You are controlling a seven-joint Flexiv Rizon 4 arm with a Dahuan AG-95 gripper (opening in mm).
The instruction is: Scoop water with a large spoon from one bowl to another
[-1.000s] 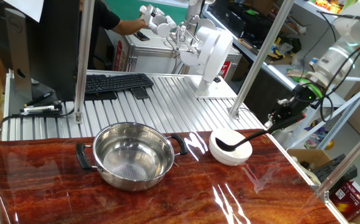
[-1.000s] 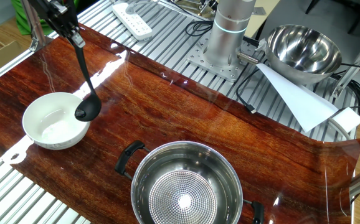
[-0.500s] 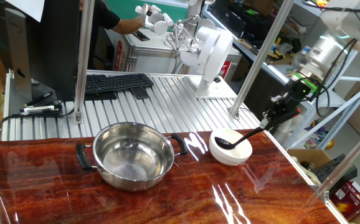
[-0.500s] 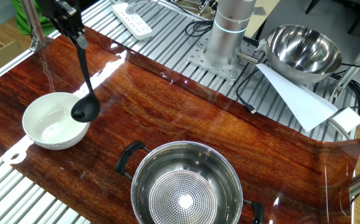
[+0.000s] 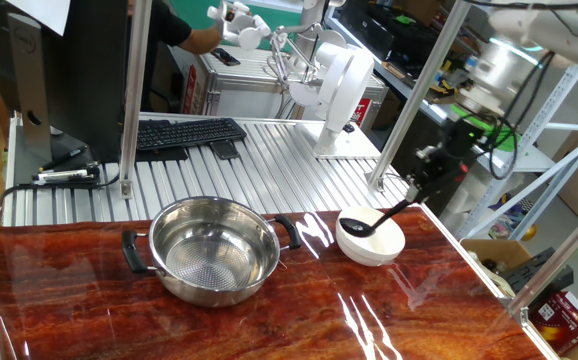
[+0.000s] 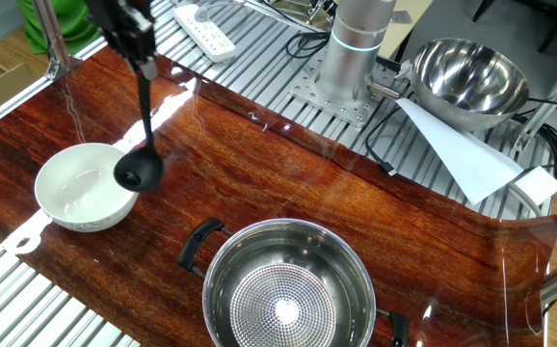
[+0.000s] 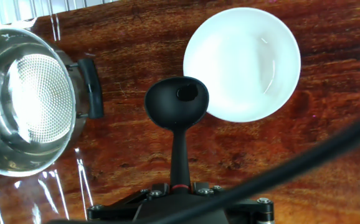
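The large spoon, a black ladle point(image 7: 177, 102), hangs with its cup over the white bowl's point(image 7: 248, 62) rim, on the side facing the steel pot point(image 7: 24, 99). My gripper point(image 7: 179, 185) is shut on the upper end of the ladle's thin handle. In one fixed view the ladle point(image 5: 359, 226) slants up to the gripper point(image 5: 416, 193), right of the pot point(image 5: 214, 250) and above the bowl point(image 5: 374, 242). In the other fixed view the ladle point(image 6: 136, 173) hangs almost upright from the gripper point(image 6: 144, 63), beside the bowl point(image 6: 71, 188) and left of the pot point(image 6: 288, 289). I cannot tell whether the cup holds water.
A second steel bowl point(image 6: 471, 72) and a white paper sheet point(image 6: 457, 145) lie at the back near the arm's base point(image 6: 356, 43). Metal posts point(image 5: 134, 100) point(image 5: 409, 100) stand behind the table. A keyboard point(image 5: 184, 133) and a power strip point(image 6: 206, 29) lie on the slatted surface.
My gripper has moved up and toward the pot's side, so the ladle's handle now stands steeper. The cup has stayed near the white bowl's rim, lifted slightly.
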